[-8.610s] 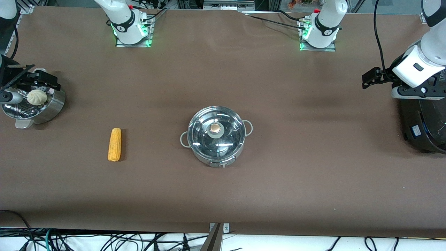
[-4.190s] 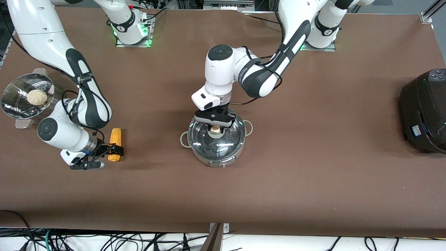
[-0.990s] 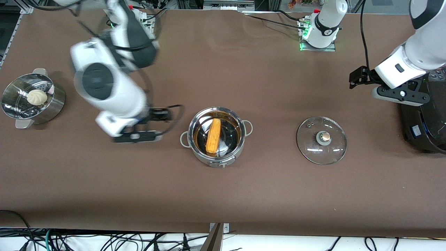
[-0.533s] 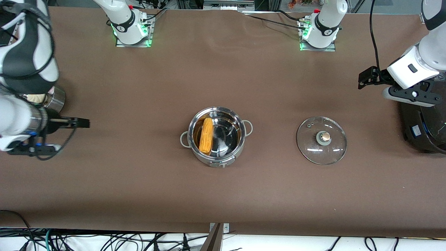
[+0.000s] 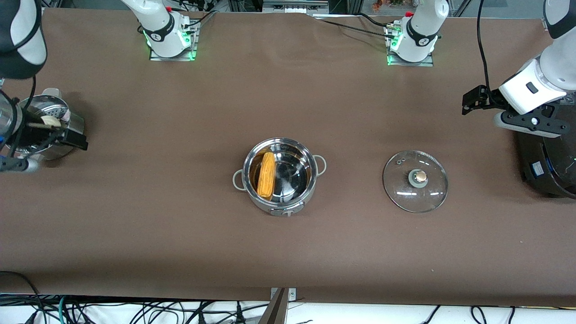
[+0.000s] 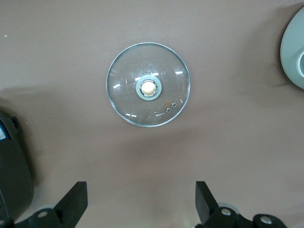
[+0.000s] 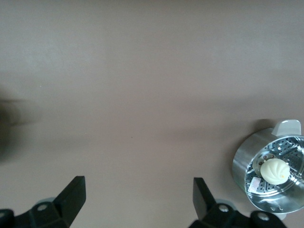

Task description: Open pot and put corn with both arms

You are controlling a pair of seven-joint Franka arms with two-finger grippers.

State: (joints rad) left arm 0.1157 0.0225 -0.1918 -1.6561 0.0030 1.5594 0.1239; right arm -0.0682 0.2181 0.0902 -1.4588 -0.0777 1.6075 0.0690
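Observation:
The steel pot (image 5: 311, 158) stands open in the middle of the table. The yellow corn (image 5: 265, 181) lies inside it, against the wall toward the right arm's end. The glass lid (image 5: 415, 191) with its copper knob lies flat on the table beside the pot, toward the left arm's end, and also shows in the left wrist view (image 6: 128, 85). My left gripper (image 5: 471, 101) (image 6: 141, 204) is open and empty, up over the table next to the rice cooker. My right gripper (image 5: 74, 138) (image 7: 137, 202) is open and empty, up over the steamer basket.
The perforated steamer basket (image 5: 50, 109) (image 7: 242, 166) with a white bun (image 7: 274, 170) stands at the right arm's end. The black rice cooker (image 5: 546, 166) (image 6: 14, 175) stands at the left arm's end. Brown table surface lies all around the pot and lid.
The lid came off the pot and now lies beside it, and the corn went from the table into the pot. In the last second the right arm drew back over the steamer basket.

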